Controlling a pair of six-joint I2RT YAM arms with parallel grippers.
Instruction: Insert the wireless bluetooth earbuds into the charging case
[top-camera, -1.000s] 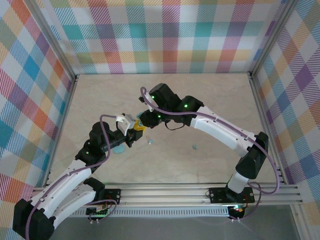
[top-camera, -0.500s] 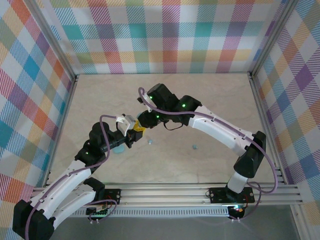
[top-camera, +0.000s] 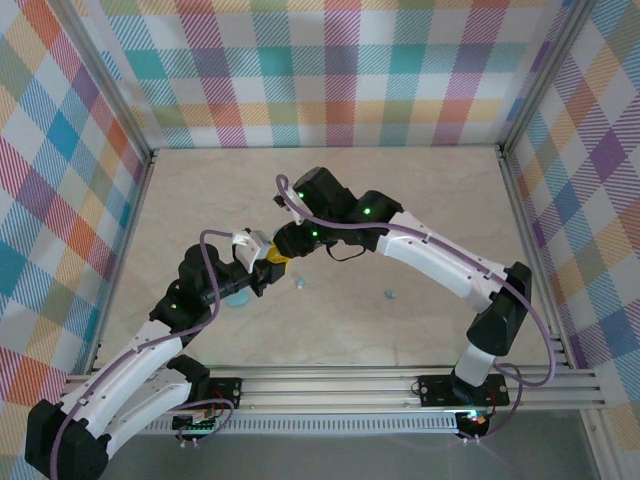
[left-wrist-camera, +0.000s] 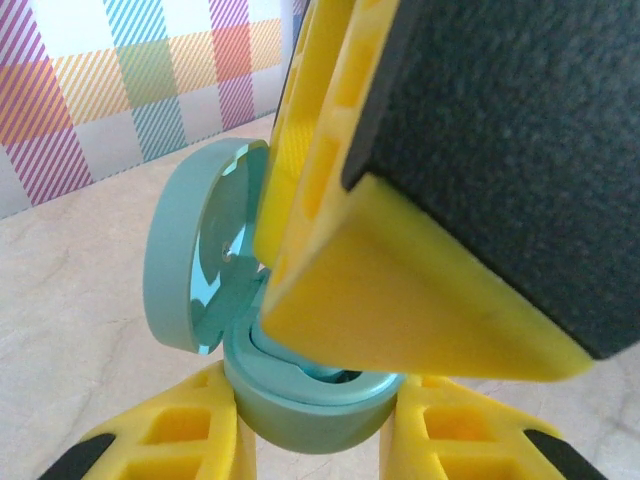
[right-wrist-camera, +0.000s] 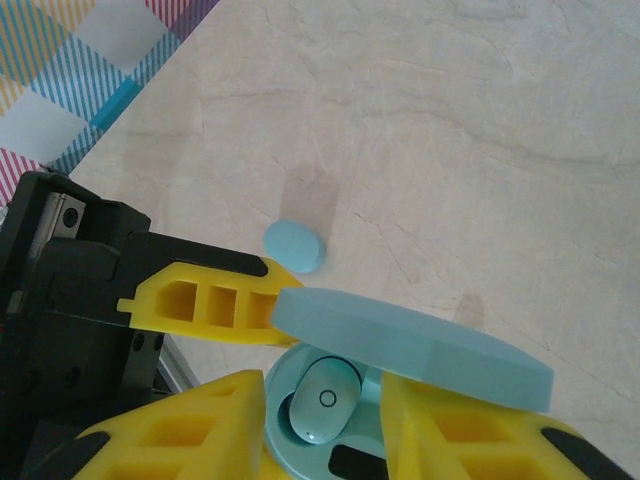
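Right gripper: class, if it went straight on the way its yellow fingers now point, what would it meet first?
Probably the pale blue-grey oval earbud lying in the open round light-blue charging case, directly between the fingertips of the right gripper; depth is unclear.

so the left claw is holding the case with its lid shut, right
Not quite: the left claw is holding the case, but the lid is open, not shut. The right wrist view shows it swung up, with an earbud sitting inside.

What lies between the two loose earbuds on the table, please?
Nothing: in the top view, the stretch of table between the left earbud and the right earbud is bare.
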